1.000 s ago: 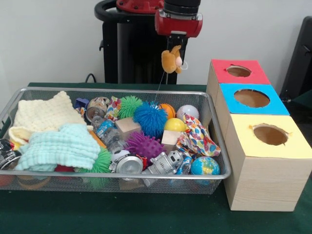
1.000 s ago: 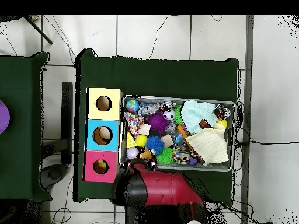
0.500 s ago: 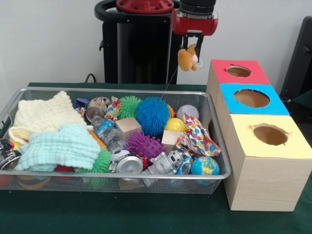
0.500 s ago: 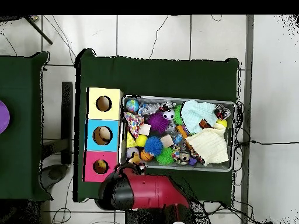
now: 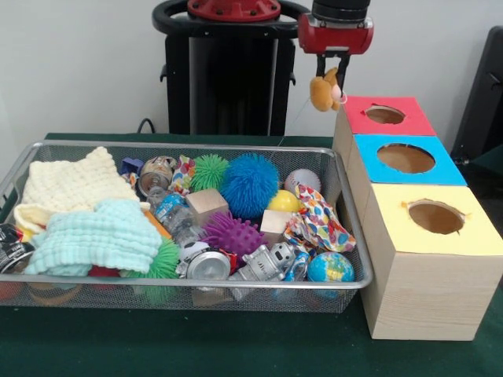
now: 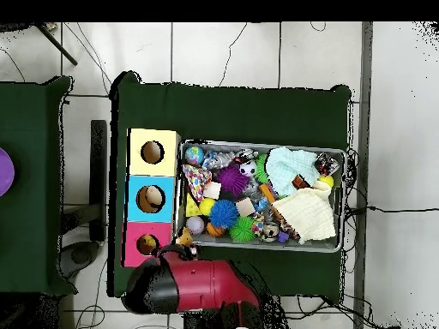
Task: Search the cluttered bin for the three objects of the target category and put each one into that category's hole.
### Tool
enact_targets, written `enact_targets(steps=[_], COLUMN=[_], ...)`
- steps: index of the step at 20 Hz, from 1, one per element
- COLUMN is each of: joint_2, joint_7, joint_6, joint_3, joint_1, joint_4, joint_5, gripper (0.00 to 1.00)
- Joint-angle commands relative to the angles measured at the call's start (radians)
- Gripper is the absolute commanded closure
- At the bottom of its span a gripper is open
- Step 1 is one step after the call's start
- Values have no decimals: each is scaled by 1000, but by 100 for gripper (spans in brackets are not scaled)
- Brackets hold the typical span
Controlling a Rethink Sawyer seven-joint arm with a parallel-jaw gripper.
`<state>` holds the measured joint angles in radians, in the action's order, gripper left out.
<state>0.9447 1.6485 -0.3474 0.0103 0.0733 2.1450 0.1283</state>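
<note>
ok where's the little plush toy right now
In the front view the plush toy hangs from the gripper in the air, just left of the red box, past the bin's far right corner.

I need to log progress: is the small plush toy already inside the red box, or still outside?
Outside. The plush toy hangs from the end effector, beside the red box, not over its hole.

The red-and-black arm (image 6: 184, 287) reaches over the worktop's (image 6: 231, 111) near edge, its end at the red box (image 6: 133, 246) beside the bin (image 6: 261, 247). The blue box (image 6: 135, 199) and yellow box (image 6: 137, 152) line up beyond. The bin is crammed with toys, and cloths (image 6: 300, 201) fill its right half.
</note>
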Motion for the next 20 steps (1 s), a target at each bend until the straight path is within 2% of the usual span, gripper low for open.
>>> enact_targets(steps=[1, 12, 20], joint_2=[-32, -66, -117], joint_7=[220, 227, 269], joint_6=[5, 27, 71], joint_3=[21, 6, -20], joint_1=[-18, -61, -128], joint_4=[24, 14, -2], joint_5=[-70, -96, -114], gripper=[100, 100, 100])
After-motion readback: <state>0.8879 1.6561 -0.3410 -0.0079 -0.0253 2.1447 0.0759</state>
